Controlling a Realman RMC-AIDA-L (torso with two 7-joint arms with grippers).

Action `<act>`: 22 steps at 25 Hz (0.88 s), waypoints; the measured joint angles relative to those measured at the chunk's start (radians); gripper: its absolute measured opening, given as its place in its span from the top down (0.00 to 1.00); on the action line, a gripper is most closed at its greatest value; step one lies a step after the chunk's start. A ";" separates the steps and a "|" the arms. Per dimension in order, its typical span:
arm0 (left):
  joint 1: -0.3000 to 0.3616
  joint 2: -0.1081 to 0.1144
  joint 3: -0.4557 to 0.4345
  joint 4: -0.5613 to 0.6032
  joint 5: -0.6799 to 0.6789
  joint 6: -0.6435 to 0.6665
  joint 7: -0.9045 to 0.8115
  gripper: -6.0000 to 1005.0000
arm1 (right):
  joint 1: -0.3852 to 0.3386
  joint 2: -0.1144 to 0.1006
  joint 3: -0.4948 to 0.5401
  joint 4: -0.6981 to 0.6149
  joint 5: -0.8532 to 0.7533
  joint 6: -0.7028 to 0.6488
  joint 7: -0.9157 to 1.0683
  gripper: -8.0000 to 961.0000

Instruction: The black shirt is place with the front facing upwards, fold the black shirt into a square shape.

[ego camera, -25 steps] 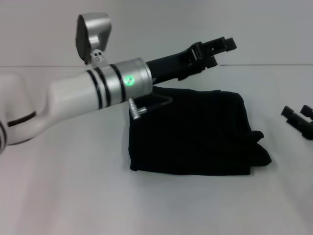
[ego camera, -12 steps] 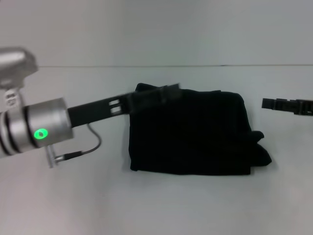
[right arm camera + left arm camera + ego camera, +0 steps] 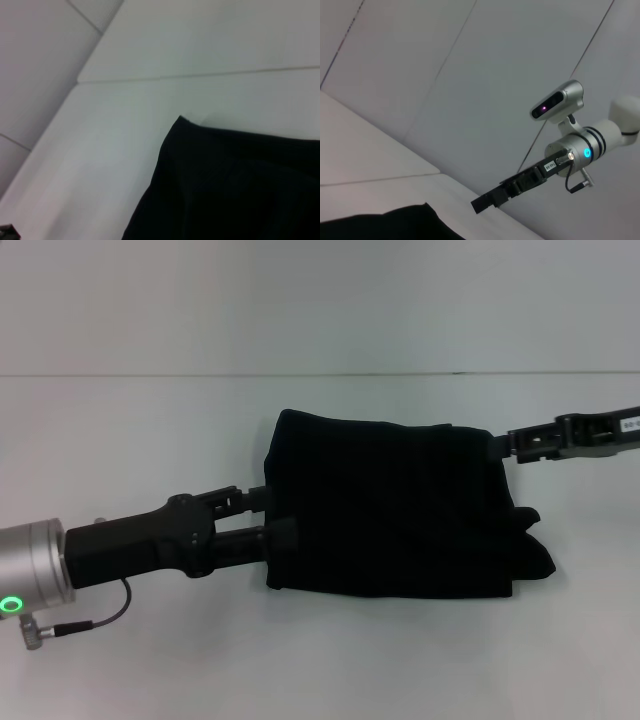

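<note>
The black shirt (image 3: pixel 390 505) lies folded into a rough rectangle on the white table, with a bunched bit of cloth sticking out at its right side (image 3: pixel 530 540). No letters or label show on the shirt. My left gripper (image 3: pixel 266 518) reaches in from the left, with its two fingers apart at the shirt's left edge. My right gripper (image 3: pixel 505 445) reaches in from the right at the shirt's far right corner; it also shows in the left wrist view (image 3: pixel 482 202). The shirt shows in the left wrist view (image 3: pixel 395 225) and the right wrist view (image 3: pixel 240 185).
The white table (image 3: pixel 150 420) runs all round the shirt and meets a pale wall behind it. The right arm's wrist camera (image 3: pixel 557 102) shows in the left wrist view.
My left arm has swung from behind the shirt to its left edge. My right gripper has moved in from the far right to the shirt's far right corner.
</note>
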 joint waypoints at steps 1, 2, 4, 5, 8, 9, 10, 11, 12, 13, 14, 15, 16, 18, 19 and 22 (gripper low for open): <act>0.002 0.002 -0.007 -0.002 0.002 -0.001 0.020 0.20 | 0.007 0.003 -0.015 -0.004 -0.006 0.005 0.013 0.25; 0.003 0.002 -0.011 -0.003 0.003 -0.001 0.029 0.20 | 0.016 0.005 -0.030 -0.007 -0.014 0.018 0.028 0.25; 0.004 0.003 -0.017 -0.004 0.005 0.000 0.044 0.20 | 0.034 0.010 -0.056 -0.009 -0.037 0.045 0.059 0.25; 0.004 0.003 -0.018 -0.004 0.005 0.000 0.044 0.20 | 0.042 0.012 -0.064 -0.008 -0.051 0.057 0.075 0.25; 0.001 0.003 -0.018 -0.004 0.005 0.001 0.041 0.20 | 0.070 0.020 -0.071 -0.002 -0.103 0.087 0.139 0.25; 0.002 0.001 -0.018 -0.004 0.005 0.001 0.041 0.20 | 0.075 0.022 -0.071 -0.002 -0.116 0.103 0.162 0.25; 0.002 -0.001 -0.018 -0.005 0.005 -0.001 0.042 0.20 | 0.078 0.023 -0.071 -0.001 -0.123 0.113 0.181 0.25; 0.003 -0.003 -0.018 -0.005 0.005 -0.006 0.042 0.20 | 0.081 0.023 -0.069 -0.001 -0.126 0.123 0.200 0.25; 0.004 -0.004 -0.017 -0.008 0.005 -0.013 0.040 0.20 | 0.081 0.020 -0.063 -0.001 -0.125 0.126 0.214 0.25; 0.005 -0.004 -0.017 -0.010 0.006 -0.018 0.038 0.20 | 0.081 0.017 -0.055 -0.001 -0.122 0.128 0.225 0.25; 0.005 -0.004 -0.017 -0.013 0.006 -0.023 0.036 0.20 | 0.079 0.014 -0.044 -0.001 -0.119 0.127 0.233 0.25; 0.006 -0.003 -0.016 -0.016 0.006 -0.030 0.036 0.20 | 0.075 0.011 -0.033 -0.001 -0.116 0.124 0.236 0.25; 0.008 -0.001 -0.016 -0.018 0.008 -0.037 0.036 0.20 | 0.070 0.008 -0.023 0.002 -0.115 0.121 0.239 0.25; 0.016 0.004 -0.016 -0.017 0.013 -0.052 0.041 0.20 | 0.065 0.000 -0.009 0.020 -0.113 0.120 0.242 0.25; 0.021 0.006 -0.017 -0.015 0.017 -0.060 0.045 0.20 | 0.064 -0.006 -0.004 0.037 -0.111 0.120 0.243 0.25; 0.035 0.008 -0.030 0.001 0.027 -0.068 0.048 0.20 | 0.069 -0.016 0.002 0.092 -0.104 0.123 0.243 0.25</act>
